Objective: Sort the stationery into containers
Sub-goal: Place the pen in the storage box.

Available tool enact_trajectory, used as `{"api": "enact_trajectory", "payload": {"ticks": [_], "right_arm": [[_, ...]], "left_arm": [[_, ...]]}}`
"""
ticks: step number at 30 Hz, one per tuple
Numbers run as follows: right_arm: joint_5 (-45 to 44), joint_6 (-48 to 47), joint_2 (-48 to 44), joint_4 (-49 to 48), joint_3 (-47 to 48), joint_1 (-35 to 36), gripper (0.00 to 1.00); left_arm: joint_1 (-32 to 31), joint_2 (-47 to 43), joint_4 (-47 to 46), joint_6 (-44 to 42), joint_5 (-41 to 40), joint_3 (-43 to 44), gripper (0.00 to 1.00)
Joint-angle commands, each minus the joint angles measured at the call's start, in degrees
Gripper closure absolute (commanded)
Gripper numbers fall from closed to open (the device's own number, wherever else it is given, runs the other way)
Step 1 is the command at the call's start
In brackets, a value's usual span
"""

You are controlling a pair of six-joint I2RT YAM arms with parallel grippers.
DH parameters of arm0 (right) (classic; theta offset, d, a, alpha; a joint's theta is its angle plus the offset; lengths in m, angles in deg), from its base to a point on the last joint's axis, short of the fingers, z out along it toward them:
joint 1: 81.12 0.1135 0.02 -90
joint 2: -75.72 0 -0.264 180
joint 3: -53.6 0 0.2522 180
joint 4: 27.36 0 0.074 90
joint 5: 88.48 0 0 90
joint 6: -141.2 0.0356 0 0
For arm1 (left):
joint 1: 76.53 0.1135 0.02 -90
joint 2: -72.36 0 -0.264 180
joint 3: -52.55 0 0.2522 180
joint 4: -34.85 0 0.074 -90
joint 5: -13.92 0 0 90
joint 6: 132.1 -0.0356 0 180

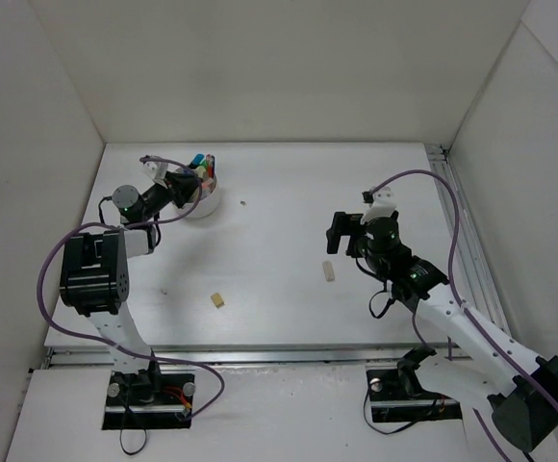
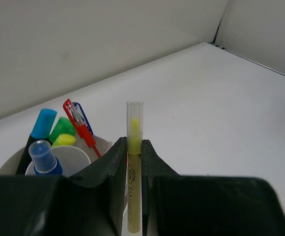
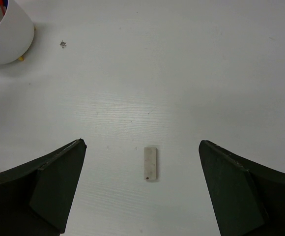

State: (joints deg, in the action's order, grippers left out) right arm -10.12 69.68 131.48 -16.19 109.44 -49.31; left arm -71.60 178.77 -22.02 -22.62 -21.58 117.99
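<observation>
Evidently the left hand [image 2: 134, 146] is clenched on a yellow-tipped pen [image 2: 134, 117], pinching its barrel between both fingers right at the rim of the white bowl [image 1: 206, 206] at the far left of the desk [image 3: 182, 73]. The grip sits high on the barrel, probably so that the pen can be steered into a compartment without the fingers fouling what stands there already. The pen's long axis runs across the fingers, and its clear-capped end points up. I cannot tell from these views whether its other end is inside the bowl yet. The bowl already holds the highlighters [image 2: 45, 122], a red pen [image 2: 83, 129] and the white-blue tube [image 2: 40, 155], all standing with their ends up and leaning on the wall or dividers. The right hand [image 3: 141, 143] hangs fully spread and grasps nothing. It is poised above a beige eraser [image 3: 151, 163], which lies flat on the desk between the two fingers. The eraser's long axis points away from the wrist, across the line on which the fingers close, so they would meet its long sides, which looks like the reason for this approach. A second eraser [image 1: 218, 300] lies flat nearer the left arm, well apart from both hands.
</observation>
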Motion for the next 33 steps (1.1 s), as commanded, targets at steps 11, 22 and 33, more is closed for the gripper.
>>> {"api": "enact_trajectory", "payload": {"ticks": [11, 22, 33], "right_arm": [[0.83, -2.04, 1.54, -4.27, 4.32, -0.35, 0.02], [0.39, -2.57, 2.50, -3.91, 5.11, -0.43, 0.02], [2.67, -3.63, 7.07, -3.91, 7.83, -0.35, 0.02]], "left_arm": [[-0.01, 0.98, -25.61, -9.11, 11.92, 9.66, 1.00], [1.05, 5.03, -25.61, -13.86, 16.78, 13.53, 1.00], [2.10, 9.16, -25.61, -19.13, 18.53, 14.50, 1.00]]}}
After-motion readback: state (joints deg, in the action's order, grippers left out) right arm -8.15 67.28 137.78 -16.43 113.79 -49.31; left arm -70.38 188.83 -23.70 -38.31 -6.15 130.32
